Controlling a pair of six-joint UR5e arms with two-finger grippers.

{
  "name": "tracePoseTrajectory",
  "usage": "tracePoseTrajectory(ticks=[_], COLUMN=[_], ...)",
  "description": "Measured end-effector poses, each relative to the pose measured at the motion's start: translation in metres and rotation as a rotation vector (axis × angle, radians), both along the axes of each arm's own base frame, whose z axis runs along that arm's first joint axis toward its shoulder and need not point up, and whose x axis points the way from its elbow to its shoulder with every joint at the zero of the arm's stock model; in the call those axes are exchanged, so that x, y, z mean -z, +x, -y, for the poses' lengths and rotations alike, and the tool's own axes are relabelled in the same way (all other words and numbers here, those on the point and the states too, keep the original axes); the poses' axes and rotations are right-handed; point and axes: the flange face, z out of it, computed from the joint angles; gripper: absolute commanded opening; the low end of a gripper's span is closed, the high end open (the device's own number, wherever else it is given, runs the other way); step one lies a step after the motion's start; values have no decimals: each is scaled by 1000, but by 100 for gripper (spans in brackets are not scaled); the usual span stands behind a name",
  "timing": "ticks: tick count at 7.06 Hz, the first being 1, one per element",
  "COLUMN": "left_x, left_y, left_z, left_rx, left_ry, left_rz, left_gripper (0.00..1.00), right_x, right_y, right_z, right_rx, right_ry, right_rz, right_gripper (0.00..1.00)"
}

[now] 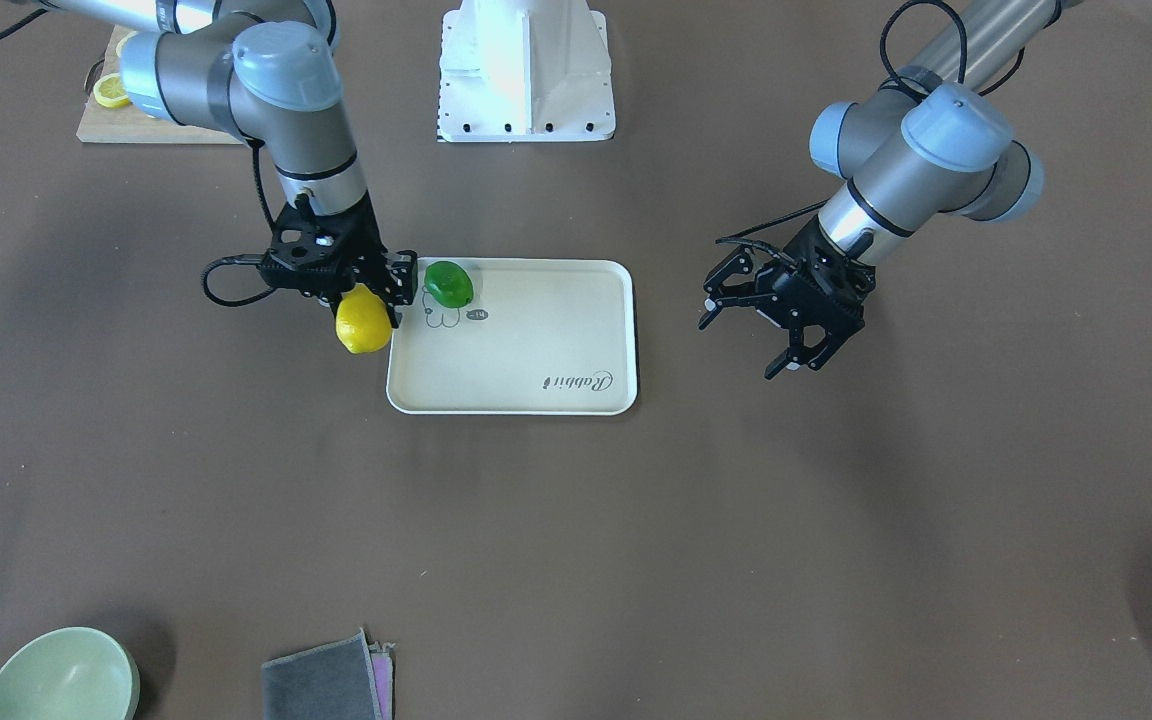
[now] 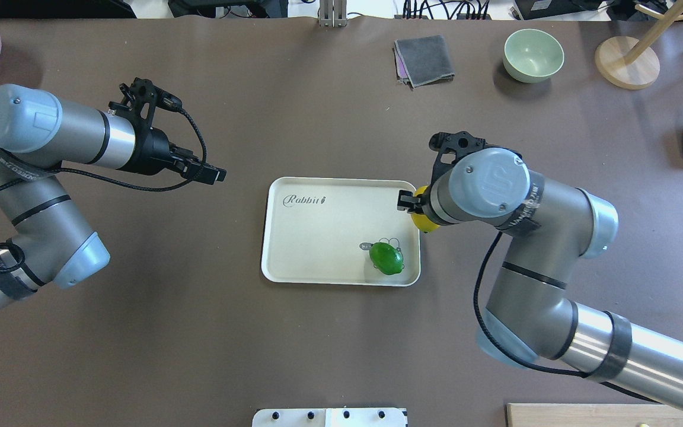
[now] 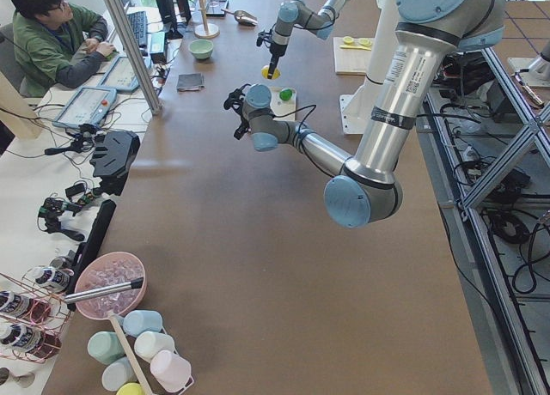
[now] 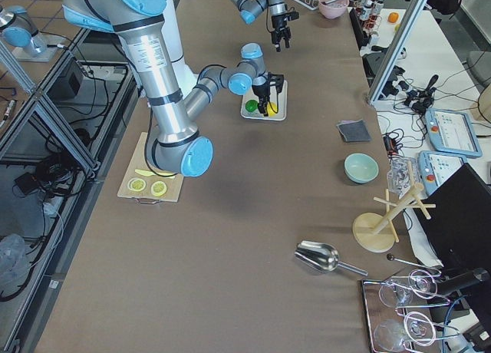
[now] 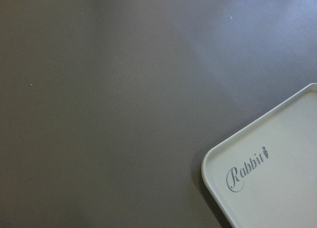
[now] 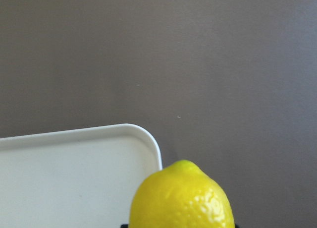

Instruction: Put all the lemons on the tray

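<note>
The right gripper [image 1: 367, 312] clamps the yellow lemon [image 1: 361, 326] between its jaws, the fruit just outside the tray's [image 1: 536, 335] rim. The green lemon [image 1: 448, 284] lies inside the tray near that edge, while the left gripper [image 1: 741, 347] hangs well apart, jaws spread.

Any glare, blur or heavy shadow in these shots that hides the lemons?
Front-facing view: white robot base blown out, yet yellow lemon and green lemon read clearly; arm shadows on the table are soft. Right wrist view: yellow lemon sharp but cropped at the bottom. Left wrist view: pale sheen across the table beside the tray.
</note>
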Motion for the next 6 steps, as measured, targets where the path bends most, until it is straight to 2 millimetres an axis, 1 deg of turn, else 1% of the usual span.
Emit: tracePoseTrajectory(ticks=[1, 2, 3, 4, 5, 6], left_x=[0, 0, -1, -1, -1, -1], left_y=[0, 1, 1, 1, 2, 2], left_z=[0, 0, 0, 0, -1, -1], left_rx=[-1, -1, -2, -2, -3, -3], left_ry=[0, 0, -1, -1, -2, -2], left_rz=[0, 0, 1, 2, 2, 2], left_gripper=[99, 99, 99, 99, 99, 99], right_x=[15, 23, 32, 42, 49, 49], right_y=[-22, -32, -31, -17, 9, 48], right_z=[11, 16, 18, 23, 34, 47], right_rx=[-17, -27, -29, -18, 16, 75], right_ry=[-5, 1, 14, 24, 22, 19], right_rz=[5, 6, 13, 32, 56, 65], right_gripper=[100, 100, 100, 100, 100, 100])
